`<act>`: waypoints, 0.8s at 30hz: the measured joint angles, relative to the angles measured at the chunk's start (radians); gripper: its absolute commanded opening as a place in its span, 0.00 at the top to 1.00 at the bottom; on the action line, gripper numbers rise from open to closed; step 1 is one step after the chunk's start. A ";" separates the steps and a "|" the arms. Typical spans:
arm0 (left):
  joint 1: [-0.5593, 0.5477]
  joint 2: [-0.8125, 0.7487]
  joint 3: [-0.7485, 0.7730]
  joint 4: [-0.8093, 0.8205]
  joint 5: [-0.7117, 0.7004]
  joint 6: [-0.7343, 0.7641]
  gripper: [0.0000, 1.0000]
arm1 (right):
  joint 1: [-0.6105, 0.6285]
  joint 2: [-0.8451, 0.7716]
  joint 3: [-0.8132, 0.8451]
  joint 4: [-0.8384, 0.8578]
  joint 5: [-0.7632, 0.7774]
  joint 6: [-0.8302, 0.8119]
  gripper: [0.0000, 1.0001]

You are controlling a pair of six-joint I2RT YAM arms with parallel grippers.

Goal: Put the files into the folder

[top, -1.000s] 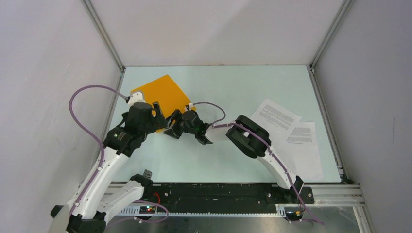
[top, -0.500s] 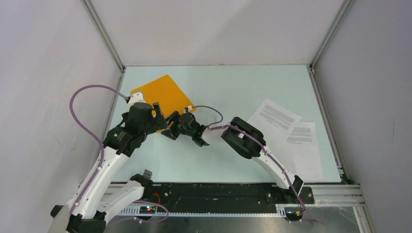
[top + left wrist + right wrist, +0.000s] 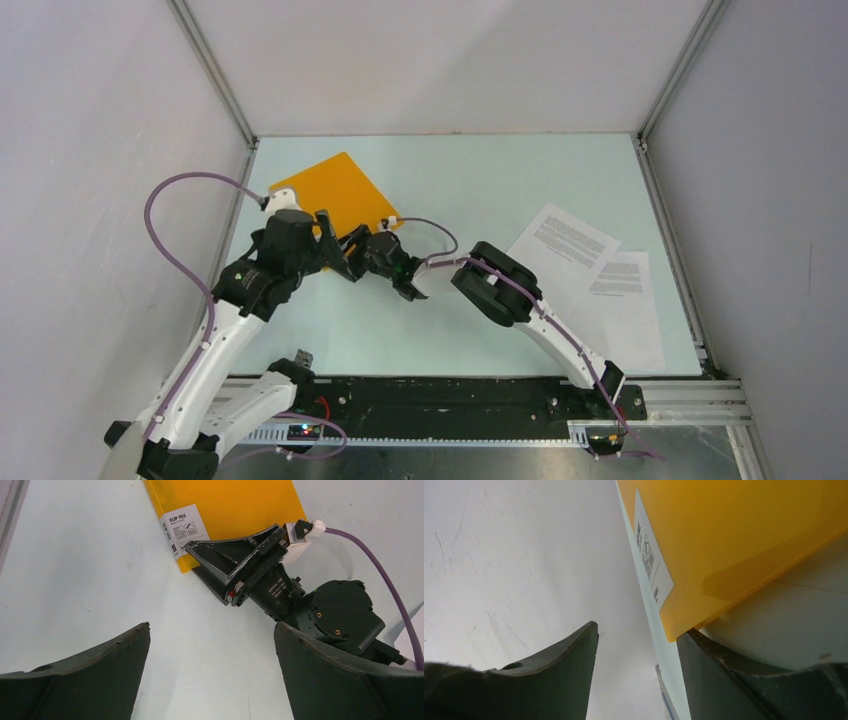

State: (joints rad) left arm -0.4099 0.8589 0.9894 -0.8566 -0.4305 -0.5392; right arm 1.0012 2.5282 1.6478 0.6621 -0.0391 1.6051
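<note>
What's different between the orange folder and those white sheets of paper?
The folder is plain orange with one small white label; the sheets are white with printed black text. The folder sits far left with the right arm's fingers at its near corner; the sheets lie overlapping on the right, nothing touching them. Both are flat rectangles on the table.

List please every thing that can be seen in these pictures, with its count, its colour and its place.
folder: one, orange-yellow, on the table's far left
label: one, white, on the folder's near corner
files: at least two sheets, white, overlapping at the table's right
table: one, pale green, under everything
cables: two, purple, one along each arm
left end effector: one, black, open, near the folder's labelled corner
right end effector: one, black, open, at that same corner
</note>
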 measured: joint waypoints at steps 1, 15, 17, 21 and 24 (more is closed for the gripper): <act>0.000 0.002 0.000 0.000 0.000 0.000 0.02 | -0.002 0.000 0.000 0.000 0.005 0.003 0.38; 0.000 0.024 0.004 -0.002 0.008 0.009 0.02 | -0.035 0.016 0.000 -0.007 0.061 0.018 0.68; 0.000 0.028 0.009 -0.005 0.011 0.009 0.02 | -0.043 0.021 -0.002 -0.013 0.061 0.015 0.77; 0.000 0.036 0.020 -0.006 0.015 0.009 0.02 | -0.061 0.027 -0.004 -0.011 0.058 -0.014 0.99; 0.006 0.045 0.027 -0.009 0.018 0.006 0.02 | -0.079 0.028 -0.011 -0.003 0.047 -0.045 1.00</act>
State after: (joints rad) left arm -0.4038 0.9035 1.0161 -0.8654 -0.4126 -0.5331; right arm 0.9226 2.5561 1.6367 0.6594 0.0078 1.5597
